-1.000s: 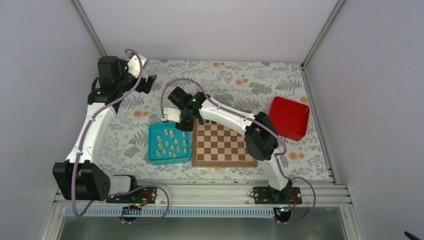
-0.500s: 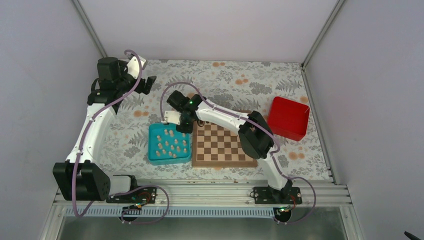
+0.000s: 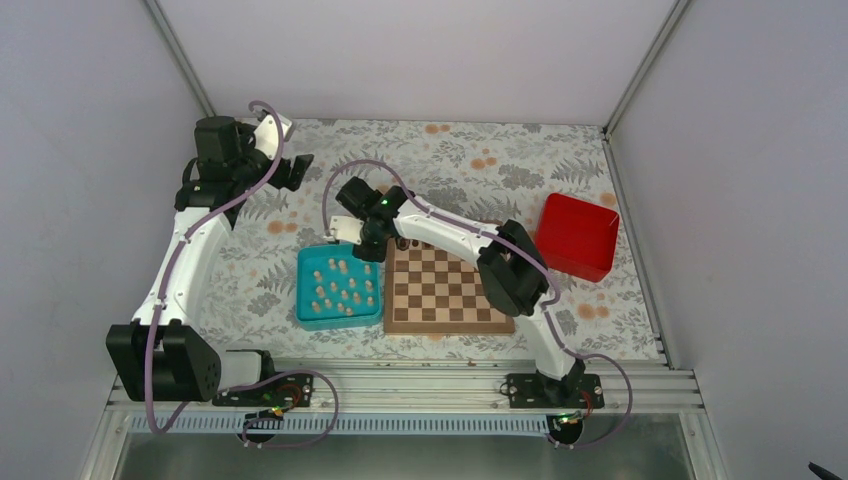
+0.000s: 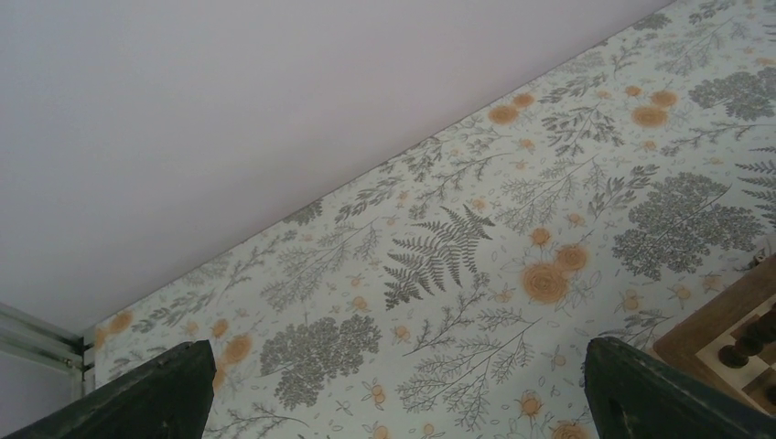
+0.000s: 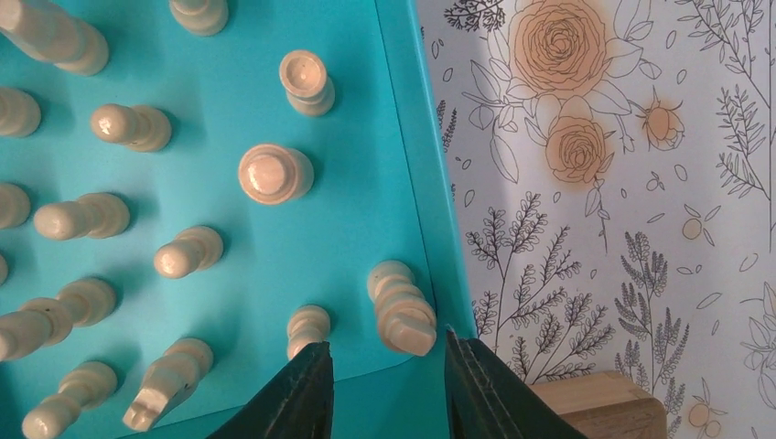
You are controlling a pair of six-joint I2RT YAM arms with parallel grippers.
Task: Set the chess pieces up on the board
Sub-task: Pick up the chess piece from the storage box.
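Several pale beige chess pieces [image 3: 338, 288] stand in a teal tray [image 3: 306, 300] left of the board [image 3: 446, 290]. In the right wrist view the pieces [image 5: 274, 174] fill the tray [image 5: 366, 119]. My right gripper [image 5: 384, 366] is open just above the tray's far right corner, its jaws on either side of one tall pale piece [image 5: 403, 308] by the rim. In the top view it [image 3: 362, 250] hangs over that corner. My left gripper [image 3: 297, 170] is open and empty, far back left over the cloth. A board corner with dark pieces [image 4: 746, 343] shows at its right.
A red box [image 3: 578, 236] stands right of the board. A few dark brown pieces [image 3: 405, 243] stand on the board's far edge. Grey walls close in the flowered table on three sides. The right arm stretches across the board.
My right gripper shifted slightly right and back, then settled over the teal tray's far right corner. The left arm has not moved.
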